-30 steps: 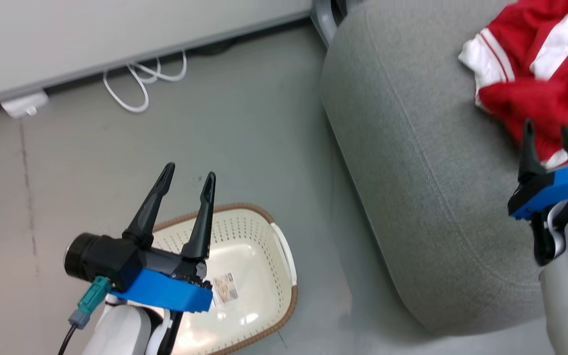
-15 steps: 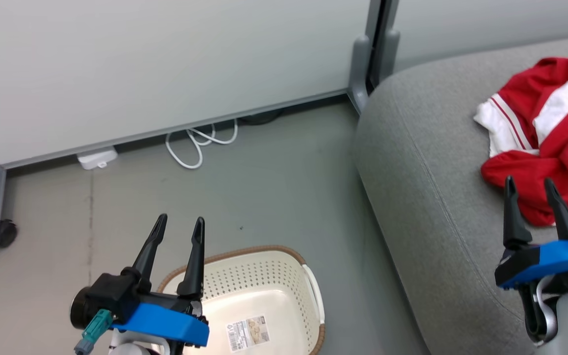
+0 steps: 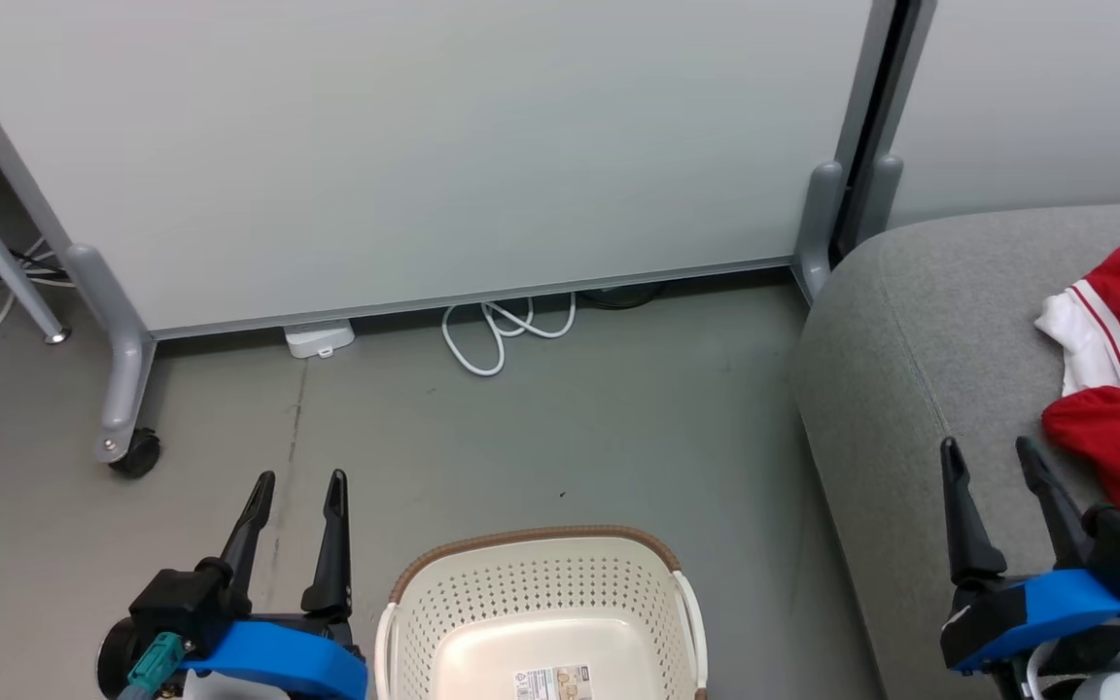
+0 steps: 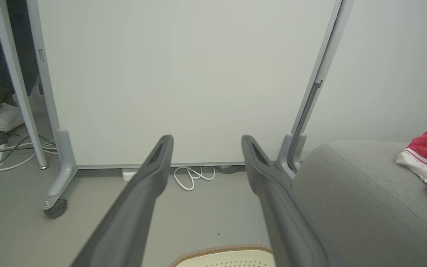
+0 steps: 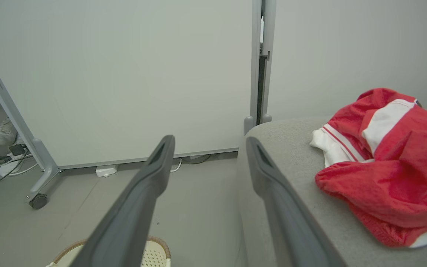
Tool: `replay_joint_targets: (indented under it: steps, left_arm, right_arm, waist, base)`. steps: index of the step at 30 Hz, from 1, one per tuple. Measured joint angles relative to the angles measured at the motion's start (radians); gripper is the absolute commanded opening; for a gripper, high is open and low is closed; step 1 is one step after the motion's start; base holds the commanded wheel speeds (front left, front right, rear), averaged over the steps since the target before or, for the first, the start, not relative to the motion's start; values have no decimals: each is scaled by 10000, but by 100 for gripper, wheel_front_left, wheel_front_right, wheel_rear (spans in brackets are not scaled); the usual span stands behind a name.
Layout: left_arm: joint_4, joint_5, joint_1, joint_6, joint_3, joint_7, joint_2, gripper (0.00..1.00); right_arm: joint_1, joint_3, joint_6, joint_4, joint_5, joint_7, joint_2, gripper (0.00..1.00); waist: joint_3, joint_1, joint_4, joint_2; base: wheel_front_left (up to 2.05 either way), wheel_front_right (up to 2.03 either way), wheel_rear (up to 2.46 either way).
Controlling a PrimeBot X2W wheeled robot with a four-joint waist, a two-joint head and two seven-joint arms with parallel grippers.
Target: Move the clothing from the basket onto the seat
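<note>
clothing: the soft red sports clothing with white trim and stripes (image 5: 384,174) lies in a crumpled heap on the seat. you cannot tell from the folds whether it is 1 garment or 2.
seat: the large grey woven-fabric sofa with a rounded corner (image 3: 900,369) stands to the right of the basket.
basket: the cream-white perforated plastic laundry basket with a brown woven-look rim (image 3: 541,588) stands on the floor between your 2 arms. the part of its inside that shows holds a label sticker and no cloth. its near end is cut off.
left gripper (image 3: 300,476): jaws spread wide, nothing between them, over the floor just left of the basket.
right gripper (image 3: 989,443): jaws spread wide, empty, over the seat, near the heap but apart from it.
done: the move does not look finished.
left: move the clothing, then check the basket's hidden near end before you call it complete.
</note>
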Motion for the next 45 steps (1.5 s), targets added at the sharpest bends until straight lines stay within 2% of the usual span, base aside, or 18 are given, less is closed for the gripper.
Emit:
replay_joint_targets:
  steps: [12,35,36,45]
  left_arm:
    - [652,-297,-106,-44,293,0,134,100]
    - [823,-353,-69,-46,119,0,219,100]
    - [834,-387,-67,-46,98,0,224,0]
    - [1375,-706,538,-46,44,188,6,0]
  right_arm:
    - [600,545,0,146,242,-151,4,100]
    - [660,727,0,190,399,-176,4,100]
    - [660,729,0,190,399,-174,4,0]
    - [847,708,0,863,732,-67,82,0]
  waist:
    - [-299,1,546,0]
    - [-210,1,555,0]
    - [-210,1,555,0]
    - [-201,1,545,0]
  base:
    - [0,0,0]
    - [0,0,0]
    - [0,0,0]
    - [0,0,0]
